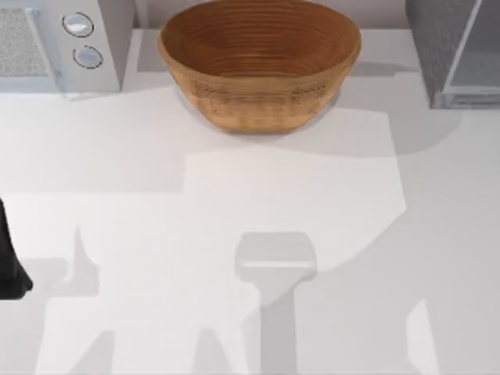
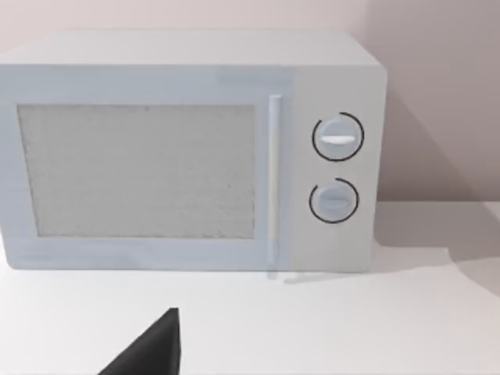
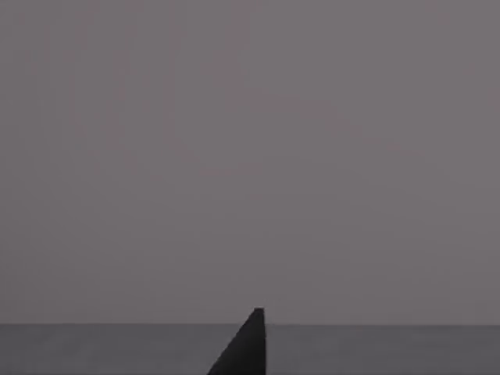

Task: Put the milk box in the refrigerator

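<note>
left arm (image 1: 9,266) sits parked at the table's left edge, its gripper (image 2: 152,348) facing the white microwave (image 2: 187,148); whether it's spread or pressed together, can't tell. same story for the right gripper (image 3: 246,348), facing a blank grey surface. refrigerator (image 1: 457,51) waits at the far right, woven bowl (image 1: 259,58) at the middle back. the milk box's whereabouts can't be told. judging by the task: a light carton, crushable, best pinched gently across its flat sides.

The white table (image 1: 234,234) carries a woven bowl (image 1: 259,62), a white microwave (image 1: 55,43) and the refrigerator (image 1: 457,51).
</note>
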Controlling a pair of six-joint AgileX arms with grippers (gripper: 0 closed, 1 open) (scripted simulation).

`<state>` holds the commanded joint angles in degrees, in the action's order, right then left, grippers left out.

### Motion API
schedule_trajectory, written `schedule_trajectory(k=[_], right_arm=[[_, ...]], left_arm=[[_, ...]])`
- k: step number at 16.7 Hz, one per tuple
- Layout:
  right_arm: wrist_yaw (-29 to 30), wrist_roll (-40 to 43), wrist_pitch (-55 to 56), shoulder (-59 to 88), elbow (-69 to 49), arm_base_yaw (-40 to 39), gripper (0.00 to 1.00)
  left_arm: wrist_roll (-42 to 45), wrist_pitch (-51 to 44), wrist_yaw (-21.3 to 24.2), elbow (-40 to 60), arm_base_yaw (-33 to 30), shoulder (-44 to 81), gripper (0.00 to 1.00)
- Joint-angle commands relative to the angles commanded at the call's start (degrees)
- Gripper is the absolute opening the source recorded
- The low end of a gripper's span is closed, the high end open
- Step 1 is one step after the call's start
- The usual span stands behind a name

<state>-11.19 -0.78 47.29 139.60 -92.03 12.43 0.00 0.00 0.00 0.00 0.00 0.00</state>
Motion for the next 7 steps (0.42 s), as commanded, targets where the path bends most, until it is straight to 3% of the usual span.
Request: schedule_trajectory(k=[2, 7], right_arm=[[0.0, 0.0, 0.0, 0.0, 0.0, 0.0, 1.0], [0.0, 0.0, 0.0, 0.0, 0.0, 0.0, 1.0]], left_arm=[[0.0, 0.0, 0.0, 0.0, 0.0, 0.0, 1.0], [0.0, 0.0, 0.0, 0.0, 0.0, 0.0, 1.0]])
